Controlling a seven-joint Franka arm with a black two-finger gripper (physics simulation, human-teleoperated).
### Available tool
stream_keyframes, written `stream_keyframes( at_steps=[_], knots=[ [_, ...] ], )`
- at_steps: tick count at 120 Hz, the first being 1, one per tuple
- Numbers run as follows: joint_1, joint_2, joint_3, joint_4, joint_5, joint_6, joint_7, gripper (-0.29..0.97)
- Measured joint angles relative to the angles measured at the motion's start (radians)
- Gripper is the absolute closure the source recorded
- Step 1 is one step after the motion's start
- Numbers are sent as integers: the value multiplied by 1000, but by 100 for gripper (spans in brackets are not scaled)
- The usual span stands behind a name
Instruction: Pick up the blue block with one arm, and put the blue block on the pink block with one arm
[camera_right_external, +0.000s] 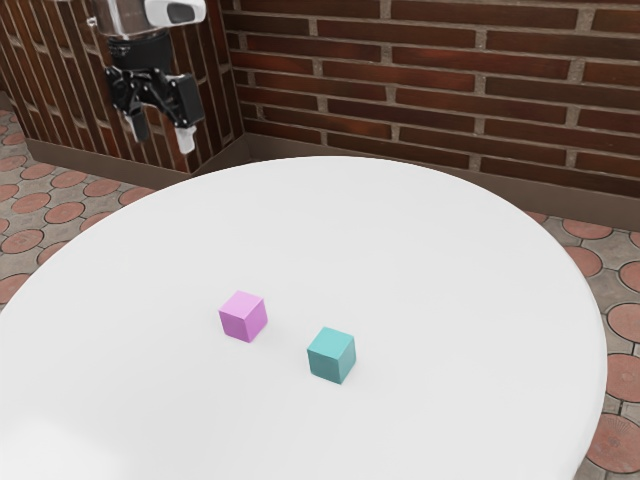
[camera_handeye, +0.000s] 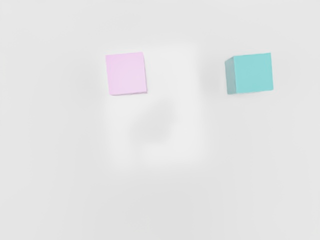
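A teal-blue block (camera_right_external: 331, 355) rests on the round white table (camera_right_external: 420, 250), toward the front middle. Just to the exterior view's left of it, a small gap away, sits the pink block (camera_right_external: 243, 316). My gripper (camera_right_external: 160, 133) hangs high above the table's far left edge, well away from both blocks, its fingers open and holding nothing. From the hand's camera, looking straight down, the pink block (camera_handeye: 126, 73) and the blue block (camera_handeye: 250, 73) lie side by side on the white tabletop.
A red brick wall (camera_right_external: 430, 80) runs behind the table. The floor (camera_right_external: 50, 205) around it is paved with round brick tiles. White surface surrounds both blocks on all sides.
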Motion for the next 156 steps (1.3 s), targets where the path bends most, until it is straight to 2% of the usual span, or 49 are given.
stream_keyframes(
  at_steps=[30, 43, 56, 74, 90, 107, 125, 143, 156],
  knots=[
    [15, -1, -1, 4, 0, 24, 7, 0],
    [44, -8, -26, 204, 0, -14, 8, 0],
    [84, 2, -91, 256, 0, -44, 9, 0],
    [48, 12, -124, 253, 11, -65, 10, 0],
    [-12, 77, -136, 250, 23, -40, 11, 0],
    [-6, 23, -138, -8, 24, 89, 11, 0],
    [51, -27, -199, -281, 24, 297, 12, 0],
    [29, -13, -263, -413, 21, 499, 14, 0],
    [-20, 6, -284, -478, -1, 616, 15, 0]
  ],
)
